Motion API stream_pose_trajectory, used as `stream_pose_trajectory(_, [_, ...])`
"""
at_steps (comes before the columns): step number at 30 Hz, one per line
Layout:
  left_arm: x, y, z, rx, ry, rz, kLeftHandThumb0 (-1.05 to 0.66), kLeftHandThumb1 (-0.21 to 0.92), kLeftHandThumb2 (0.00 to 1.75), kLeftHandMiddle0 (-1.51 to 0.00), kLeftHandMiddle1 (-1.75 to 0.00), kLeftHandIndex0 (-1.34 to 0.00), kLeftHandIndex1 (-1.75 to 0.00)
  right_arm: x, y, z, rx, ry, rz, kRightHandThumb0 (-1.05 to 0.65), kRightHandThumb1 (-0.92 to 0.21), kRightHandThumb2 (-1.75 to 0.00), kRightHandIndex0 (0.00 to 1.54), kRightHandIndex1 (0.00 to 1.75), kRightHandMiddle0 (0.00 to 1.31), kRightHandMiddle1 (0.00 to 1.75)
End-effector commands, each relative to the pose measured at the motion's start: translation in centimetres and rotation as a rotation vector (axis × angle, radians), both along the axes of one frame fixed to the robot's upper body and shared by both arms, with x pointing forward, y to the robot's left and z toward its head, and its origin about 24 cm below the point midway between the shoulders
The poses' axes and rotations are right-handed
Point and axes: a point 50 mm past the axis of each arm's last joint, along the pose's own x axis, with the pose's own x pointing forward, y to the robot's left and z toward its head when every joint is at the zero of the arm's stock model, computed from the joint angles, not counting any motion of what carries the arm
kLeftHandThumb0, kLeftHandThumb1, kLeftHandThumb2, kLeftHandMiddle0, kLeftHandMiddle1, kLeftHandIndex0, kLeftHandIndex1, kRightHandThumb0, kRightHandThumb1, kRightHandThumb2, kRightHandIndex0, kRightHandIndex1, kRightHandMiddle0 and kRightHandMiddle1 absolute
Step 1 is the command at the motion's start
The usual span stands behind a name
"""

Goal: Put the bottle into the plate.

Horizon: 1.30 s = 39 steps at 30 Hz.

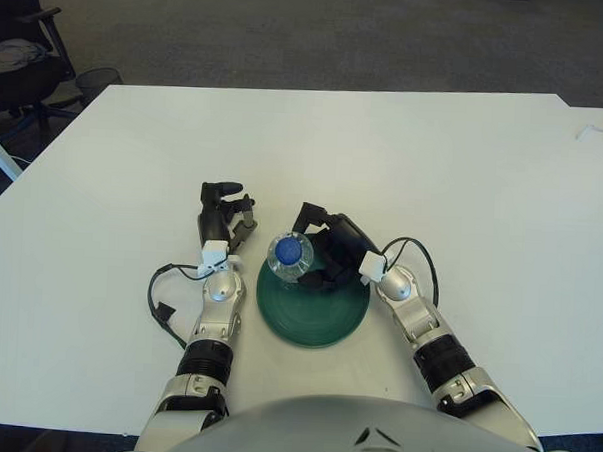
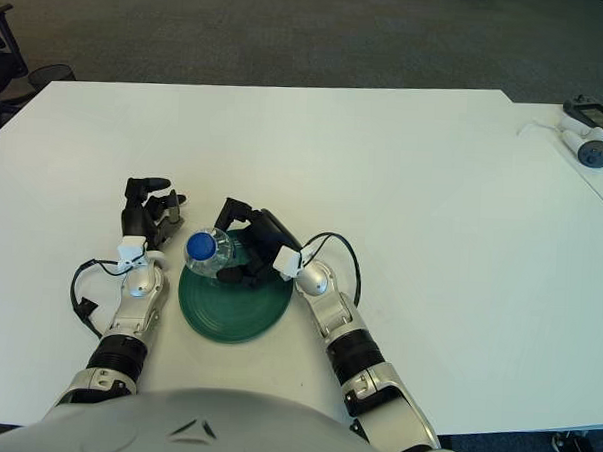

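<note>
A clear plastic bottle with a blue cap stands upright over the left part of a dark green plate near the table's front. My right hand is wrapped around the bottle from its right side, fingers curled on it. Whether the bottle's base touches the plate is hidden by the bottle itself. My left hand shows on the table just left of the plate, its fingers loosely spread and holding nothing.
The white table stretches wide behind and to both sides of the plate. A black cable loops beside my left forearm. A controller and white device sit at the far right edge. An office chair stands beyond the left corner.
</note>
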Motion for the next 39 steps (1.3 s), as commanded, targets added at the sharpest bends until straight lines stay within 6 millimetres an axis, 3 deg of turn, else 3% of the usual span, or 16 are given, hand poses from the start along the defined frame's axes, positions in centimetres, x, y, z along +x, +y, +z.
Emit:
stream_pose_trajectory(1, [-2.3, 0.2, -3.2, -0.022, 0.166, 0.02, -0.37, 0.73, 0.79, -0.63, -1.17, -0.31, -1.75, 0.0, -0.4, -0.3, -0.028, 0.01, -0.014, -0.36, -0.53, -0.96, 1.32, 1.75, 1.01, 1.75])
stream_pose_trajectory(39, [-2.3, 0.7, -3.2, -0.01, 0.156, 0.006, -0.37, 0.73, 0.78, -0.63, -1.17, -0.3, -1.75, 1.1, -0.9, -0.3, -0.014, -0.031, -0.089, -0.4, -0.59, -0.91, 1.35, 1.75, 0.99, 1.75])
